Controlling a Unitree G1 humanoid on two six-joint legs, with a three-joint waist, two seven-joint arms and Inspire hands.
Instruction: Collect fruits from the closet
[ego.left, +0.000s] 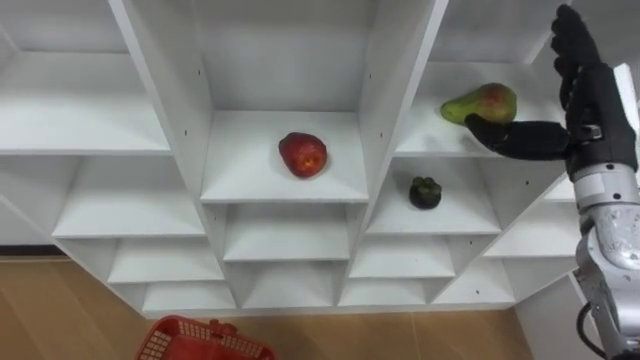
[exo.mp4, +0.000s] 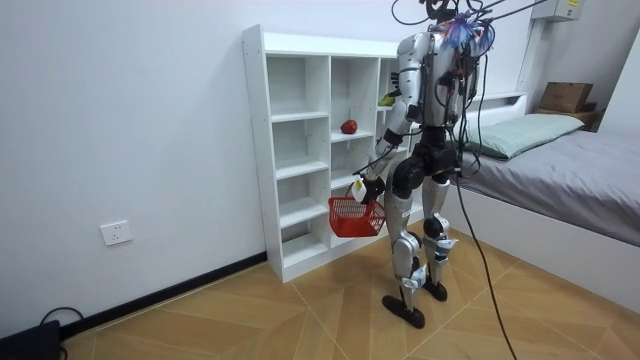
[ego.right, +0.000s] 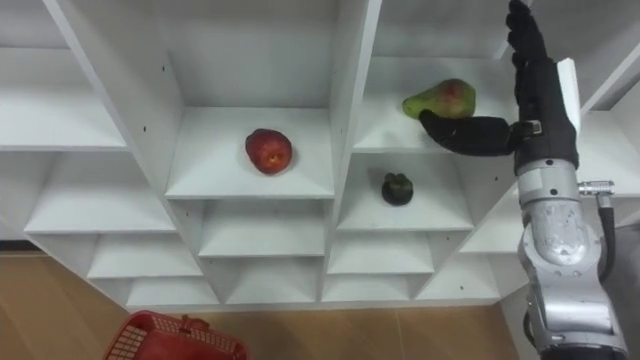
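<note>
The right hand (ego.left: 590, 100) is released, fingers straight, with its thumb just beside the pear (ego.left: 482, 102) at two o'clock in the closet (ego.left: 390, 80). Best to reach deeper, cup its far side, then curl gently, since it could roll. The red basket (ego.left: 200, 342) waits at seven o'clock.

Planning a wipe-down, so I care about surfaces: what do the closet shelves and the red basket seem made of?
The closet shelves look like white laminated board, smooth and matt: flat panels with small peg holes. The red basket is probably moulded plastic: an open lattice wall with an even colour.
</note>
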